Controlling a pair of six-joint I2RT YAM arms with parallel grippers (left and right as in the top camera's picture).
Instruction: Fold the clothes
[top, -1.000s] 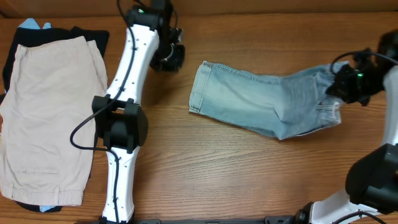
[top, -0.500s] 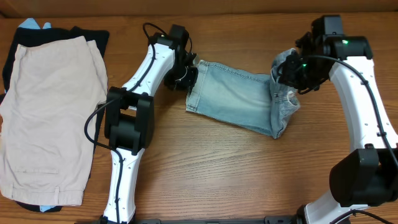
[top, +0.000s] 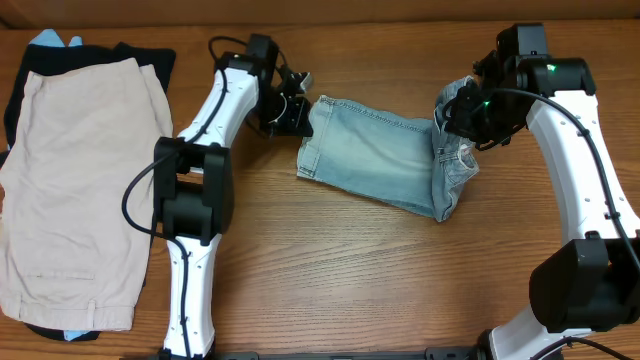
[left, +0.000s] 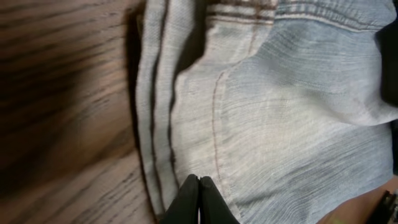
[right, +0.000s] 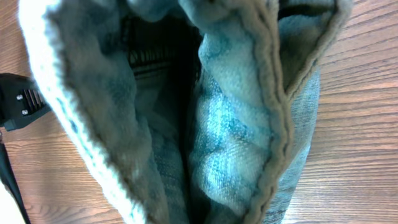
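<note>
On the table (top: 330, 280), shorts (top: 380, 165) at centre; beige garment (top: 80, 180) far left, seemingly atop black garment (top: 145, 58).
</note>
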